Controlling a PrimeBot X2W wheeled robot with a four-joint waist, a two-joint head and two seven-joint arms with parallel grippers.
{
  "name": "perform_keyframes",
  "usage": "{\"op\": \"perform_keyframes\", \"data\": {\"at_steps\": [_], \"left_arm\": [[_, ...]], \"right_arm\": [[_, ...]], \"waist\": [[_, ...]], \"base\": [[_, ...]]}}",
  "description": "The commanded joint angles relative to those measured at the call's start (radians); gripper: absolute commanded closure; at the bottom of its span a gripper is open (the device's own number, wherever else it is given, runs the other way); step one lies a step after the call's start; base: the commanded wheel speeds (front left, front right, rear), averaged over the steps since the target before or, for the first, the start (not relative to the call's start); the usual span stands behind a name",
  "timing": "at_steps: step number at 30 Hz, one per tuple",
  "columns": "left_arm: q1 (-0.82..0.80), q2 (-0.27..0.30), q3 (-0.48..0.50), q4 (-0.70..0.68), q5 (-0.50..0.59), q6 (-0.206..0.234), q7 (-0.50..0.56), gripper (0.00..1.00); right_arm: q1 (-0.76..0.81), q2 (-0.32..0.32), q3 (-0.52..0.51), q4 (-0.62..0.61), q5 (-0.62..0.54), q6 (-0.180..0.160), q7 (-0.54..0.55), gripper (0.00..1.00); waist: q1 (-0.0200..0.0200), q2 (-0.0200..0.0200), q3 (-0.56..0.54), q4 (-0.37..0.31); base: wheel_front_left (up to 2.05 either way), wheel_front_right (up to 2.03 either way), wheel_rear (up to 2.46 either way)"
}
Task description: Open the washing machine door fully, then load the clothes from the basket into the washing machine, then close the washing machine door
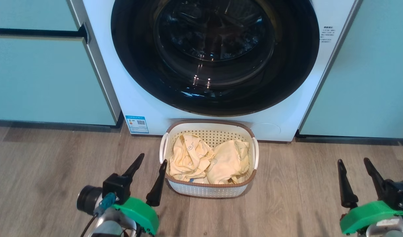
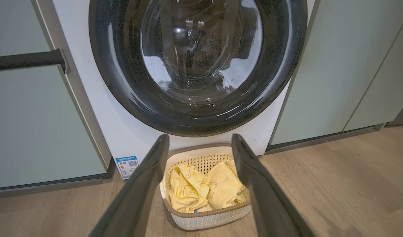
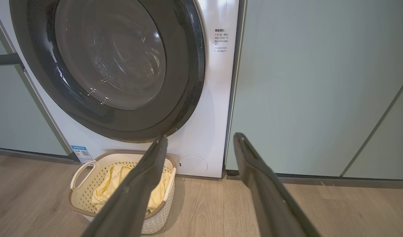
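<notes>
The white washing machine (image 1: 148,108) stands ahead, its round glossy black door (image 1: 214,56) lying flat against its front. On the floor right before it sits the cream basket (image 1: 208,190) holding pale yellow clothes (image 1: 208,159). My left gripper (image 1: 153,159) hangs open just left of the basket, empty. Well to the basket's right, my right gripper (image 1: 353,160) is open and empty too. In the left wrist view the basket (image 2: 204,221) and clothes (image 2: 204,189) lie between my fingers (image 2: 139,191), below the door (image 2: 198,65). The right wrist view has the door (image 3: 106,65) and basket (image 3: 86,174) at left.
Pale-green cabinets flank the machine, one (image 1: 40,75) on the left with a dark handle bar (image 1: 37,32), one (image 1: 369,82) on the right. Wood-look floor (image 1: 303,197) stretches to both sides of the basket. A blue label sticker (image 1: 137,124) sits low on the washer front.
</notes>
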Motion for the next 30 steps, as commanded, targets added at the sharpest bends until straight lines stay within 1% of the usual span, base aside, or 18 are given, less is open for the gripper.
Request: {"op": "perform_keyframes", "data": {"at_steps": [1,12,24,30], "left_arm": [[-0.055,0.005,0.036,-0.026,-0.003,0.002,-0.009,0.0],[-0.059,-0.001,0.049,-0.002,-0.018,-0.001,-0.009,0.0],[-0.064,-0.007,0.067,0.039,-0.036,0.023,-0.009,0.0],[-0.069,-0.008,0.07,0.046,-0.036,0.028,-0.009,0.0]], "right_arm": [[-0.053,-0.003,0.016,-0.027,0.007,-0.003,-0.011,0.0],[-0.054,-0.001,0.009,-0.02,0.015,-0.003,-0.011,0.0],[-0.047,0.0,0.004,-0.021,0.019,-0.003,-0.011,0.0],[-0.046,0.0,0.005,-0.021,0.026,-0.003,-0.011,0.0]], "waist": [[0.0,-0.0001,0.0,0.0],[0.0,-0.0001,-0.002,-0.002],[0.0,-0.0001,-0.009,0.001],[0.0,-0.0001,-0.009,0.001]], "base": [[0.0,0.0,0.0],[0.0,0.0,0.0],[0.0,0.0,0.0],[0.05,0.1,-0.14]]}}
